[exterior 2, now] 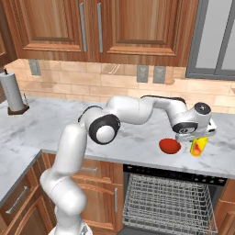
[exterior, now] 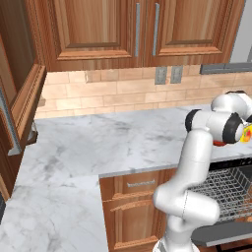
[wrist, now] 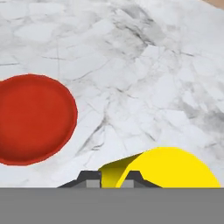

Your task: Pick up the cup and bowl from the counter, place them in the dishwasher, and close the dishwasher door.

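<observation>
The hand (exterior 2: 198, 137) hung right over the yellow cup (exterior 2: 198, 146), which stood on the white marble surface (exterior 2: 137, 137) just beside the red bowl (exterior 2: 170, 146); whether it gripped the cup I could not tell. Below them the dishwasher (exterior 2: 170, 202) stood open, its wire rack bare. A paper-towel roll (exterior 2: 13, 93) stood far off by the tiled wall, under wooden cabinets (exterior 2: 114, 27).
</observation>
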